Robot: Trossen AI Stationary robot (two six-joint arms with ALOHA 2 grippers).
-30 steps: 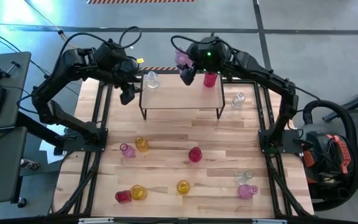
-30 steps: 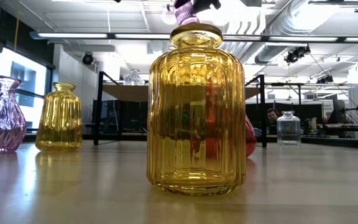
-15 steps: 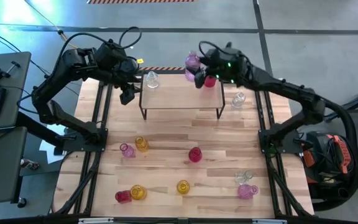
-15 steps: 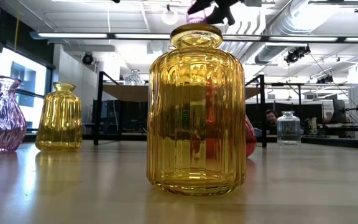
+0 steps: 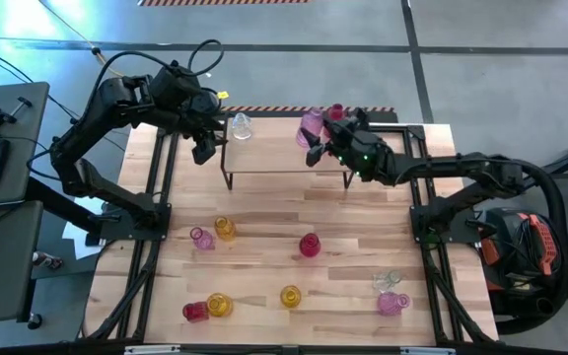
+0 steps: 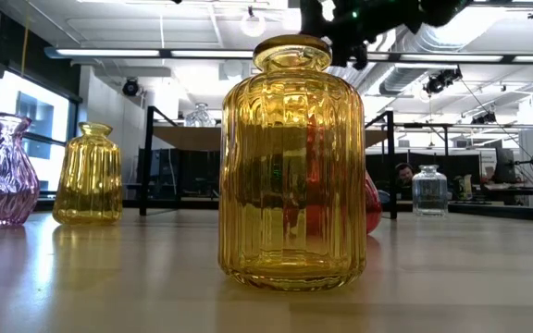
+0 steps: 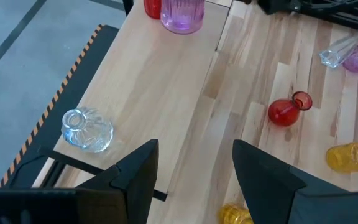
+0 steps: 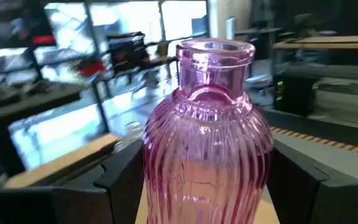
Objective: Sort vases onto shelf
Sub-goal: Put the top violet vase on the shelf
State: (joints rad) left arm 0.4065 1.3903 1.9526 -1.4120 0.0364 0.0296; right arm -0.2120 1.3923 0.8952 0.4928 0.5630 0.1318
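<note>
left gripper (image 5: 203, 150) hangs by the shelf's (image 5: 274, 158) left end, jaws part open w/ nothing between them. clear vase (image 5: 241, 125) stands on the shelf top near that end; a sideways swing of the arm could knock it off.

right gripper (image 5: 316, 150) holds the pink vase (image 5: 311, 126) over the shelf's right part, fingers either side of the body, spread wide. the red vase (image 5: 335, 112) is just beside it at the back edge, so a crooked set-down could clip it or leave the pink one too near the edge. ribbed glass is slick and could twist in the grip.

all vases are translucent glass w/ narrow necks; the pink one is fluted, shoulders rounded. other vases lie scattered on the plank surface (image 5: 363, 217). shelf: light wood top, thin black legs.
</note>
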